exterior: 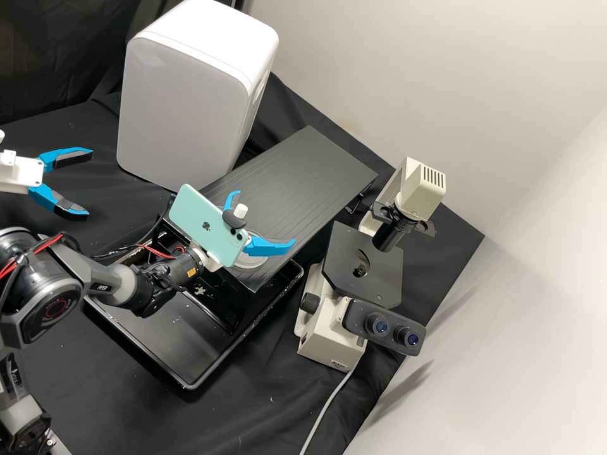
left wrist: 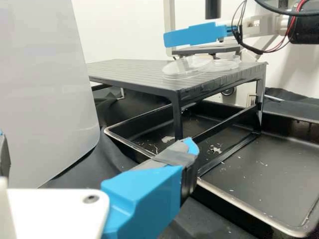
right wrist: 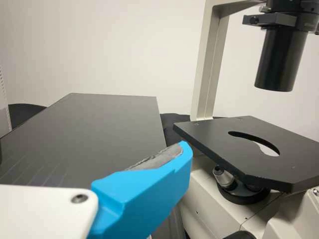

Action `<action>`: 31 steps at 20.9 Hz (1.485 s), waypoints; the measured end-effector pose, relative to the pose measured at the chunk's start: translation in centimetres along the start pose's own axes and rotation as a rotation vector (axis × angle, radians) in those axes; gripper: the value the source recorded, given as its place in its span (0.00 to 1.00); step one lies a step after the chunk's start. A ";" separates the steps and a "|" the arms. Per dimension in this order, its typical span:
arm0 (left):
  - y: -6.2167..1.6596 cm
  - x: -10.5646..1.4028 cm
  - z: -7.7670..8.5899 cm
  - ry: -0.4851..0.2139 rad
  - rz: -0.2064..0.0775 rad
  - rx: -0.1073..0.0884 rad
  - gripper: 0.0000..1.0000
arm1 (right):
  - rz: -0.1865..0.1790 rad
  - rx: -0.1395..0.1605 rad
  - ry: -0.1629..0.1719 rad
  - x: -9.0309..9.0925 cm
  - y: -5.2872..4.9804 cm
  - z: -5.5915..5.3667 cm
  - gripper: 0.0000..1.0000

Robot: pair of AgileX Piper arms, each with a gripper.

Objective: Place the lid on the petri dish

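A black cloth (exterior: 284, 404) drapes over the bench and wrinkles at its edges, with plain white walls (exterior: 442, 76) meeting in a corner behind it. At the back stands a smooth white box (exterior: 190, 88) with rounded corners. A shallow black metal tray (exterior: 190, 382) lies in front of it, its floor scuffed and dotted with pale flecks. A flat, finely ridged black platform (exterior: 303, 170) stands in the tray on thin legs. Beside the tray is a cream and black microscope (exterior: 373, 272) with a flat dark stage.

The right gripper (exterior: 265, 217) hangs over the platform's near end, its curved blue fingers spread apart and holding nothing. The left gripper (exterior: 88, 183) is well away, beside the white box, its fingers also parted and empty.

Under the right gripper, two clear shallow rounds sit on the ridges: the nearer round (left wrist: 183, 68) and the farther round (left wrist: 222, 62). They are the petri dish and its lid, touching or overlapping. I cannot tell which is which.
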 end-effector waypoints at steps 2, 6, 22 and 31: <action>0.00 0.0 0.0 0.000 0.000 0.000 1.00 | 0.000 0.000 0.000 0.0 0.0 0.0 1.00; -0.07 0.0 0.2 -0.009 -0.003 0.001 1.00 | 0.000 0.000 0.000 0.0 0.0 0.0 1.00; -0.32 0.1 0.3 -0.016 -0.015 0.000 1.00 | -0.083 -0.065 0.150 -1.4 -3.2 -3.9 1.00; -0.32 0.1 0.3 -0.016 -0.015 0.000 1.00 | -0.136 -0.080 0.090 -2.2 -4.9 -2.4 1.00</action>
